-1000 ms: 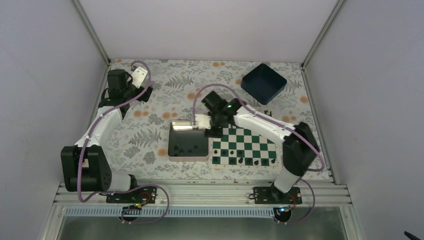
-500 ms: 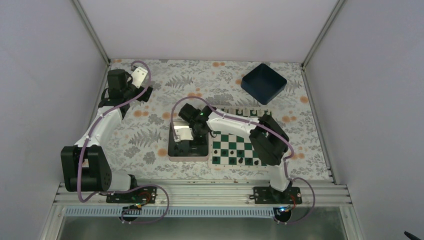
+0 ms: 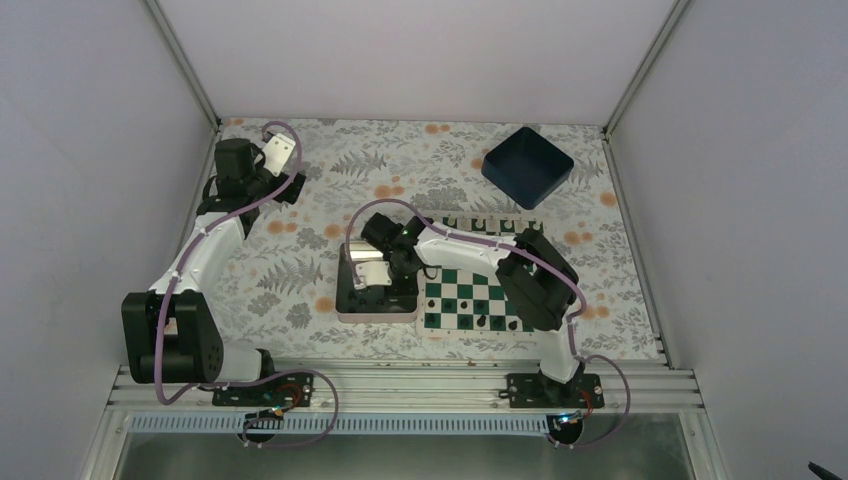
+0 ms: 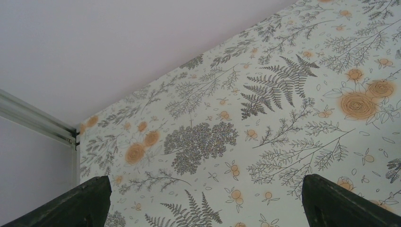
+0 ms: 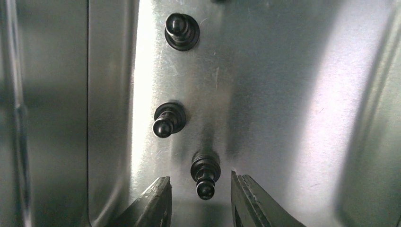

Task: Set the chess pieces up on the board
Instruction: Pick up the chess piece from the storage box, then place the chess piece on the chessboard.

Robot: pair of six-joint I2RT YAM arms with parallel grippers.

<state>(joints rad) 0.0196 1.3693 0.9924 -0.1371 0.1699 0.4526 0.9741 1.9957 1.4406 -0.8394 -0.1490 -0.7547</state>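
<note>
The green and white board (image 3: 470,291) lies right of centre, with black chess pieces (image 3: 482,322) along its near rows. My right gripper (image 5: 201,189) is down inside the silver tin (image 3: 376,315). It is open, with one finger on each side of a standing black pawn (image 5: 205,172) and not touching it. Three more black pawns (image 5: 168,119) (image 5: 182,31) stand farther along the tin floor. My left gripper (image 4: 205,198) is open and empty over the floral cloth at the far left; it also shows in the top view (image 3: 289,188).
A dark blue square bin (image 3: 527,165) sits at the back right. The tin's walls (image 5: 52,113) rise close on the left of my right fingers. A row of small pieces (image 3: 488,223) lines the board's far edge.
My right arm swung left from the board's far left corner to the tin and lowered its gripper inside, over the pawns. The left arm has not moved.
</note>
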